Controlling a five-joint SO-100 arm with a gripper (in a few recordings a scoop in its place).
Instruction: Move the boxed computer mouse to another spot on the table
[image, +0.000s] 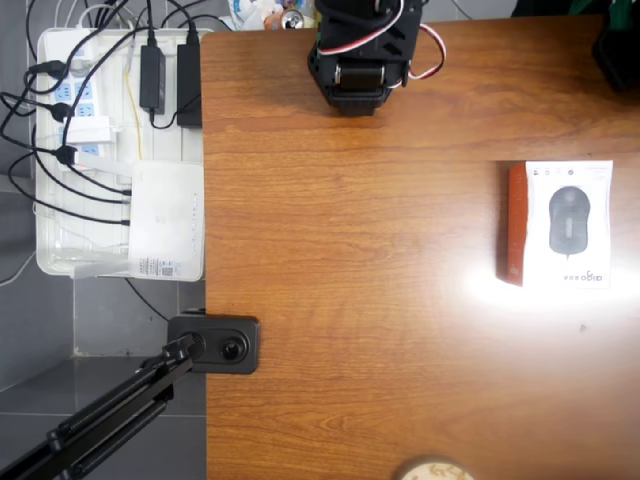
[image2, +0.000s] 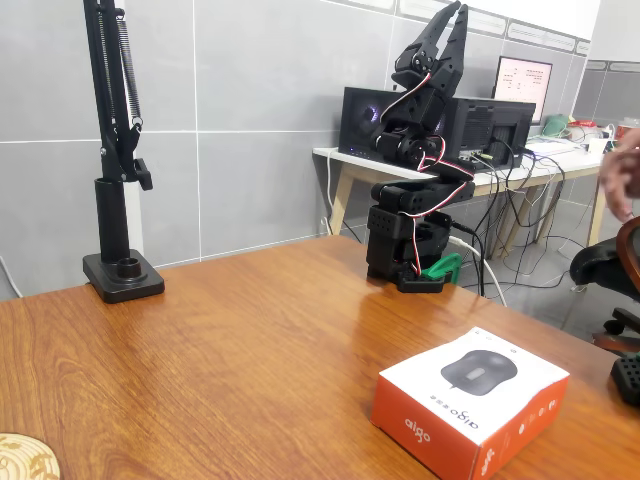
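The boxed computer mouse (image: 565, 222) lies flat near the right edge of the table (image: 350, 250) in the overhead view, its orange-red side facing left. In the fixed view the box (image2: 470, 400) sits at the front right of the table (image2: 230, 340). The black arm (image: 360, 50) stands folded at the table's far edge. Its gripper (image2: 455, 12) points straight up, well above and behind the box, and looks open with nothing in it.
A white tray of power strips (image: 100, 150) and a white router (image: 165, 215) sit off the table's left side. A black stand base (image: 215, 343) (image2: 122, 275) is clamped to the left edge. A round coaster (image: 432, 470) lies at the front edge. A person's hand (image2: 628, 170) shows at the right.
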